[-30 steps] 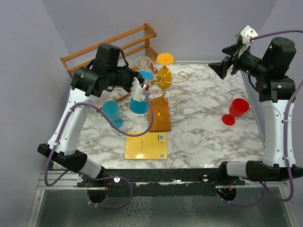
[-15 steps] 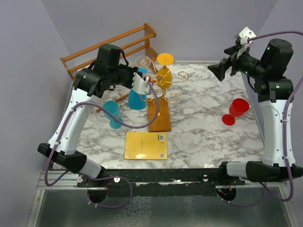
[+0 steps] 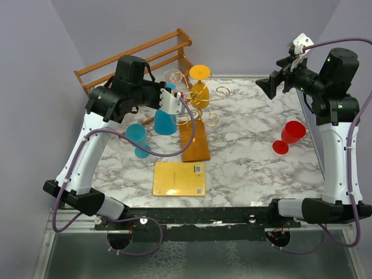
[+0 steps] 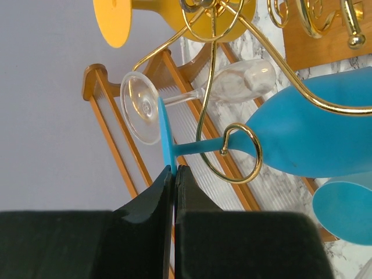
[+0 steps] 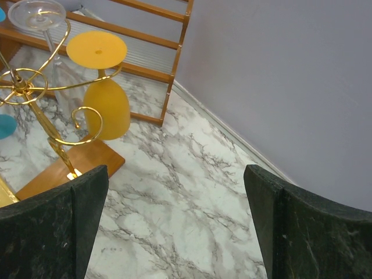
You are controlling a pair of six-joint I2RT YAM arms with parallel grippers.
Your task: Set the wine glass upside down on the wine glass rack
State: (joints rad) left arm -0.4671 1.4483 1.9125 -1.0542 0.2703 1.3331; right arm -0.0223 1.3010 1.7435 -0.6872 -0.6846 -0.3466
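Tightly together, the fingers of the left gripper pinch the thin rim of the round foot of a blue plastic wine glass. From that foot the blue stem runs outward and passes through a curled loop of the thin gold wire wine glass rack on its brown wooden base. The bowl lies just past the loop, and in the overhead view it hangs mouth down, foot uppermost, on the left side of the rack. Whether the glass's weight rests on the wire or on the fingers I cannot tell, and the inside of its bowl is hidden.

Two more glasses are at the rack. A yellow plastic wine glass hangs upside down from a wire arm, its flat foot on top. A clear wine glass also sits foot up just beside the blue one's foot.

Behind the rack stands a slatted two-tier wooden shelf. Left of the rack, a second, lighter blue wine glass stands on the white marble table, mouth upward. A flat yellow rectangular board lies just in front of the rack's base.

Well apart, the right gripper hangs high with its fingers spread wide, gripping nothing, farther back than a red wine glass on the marble
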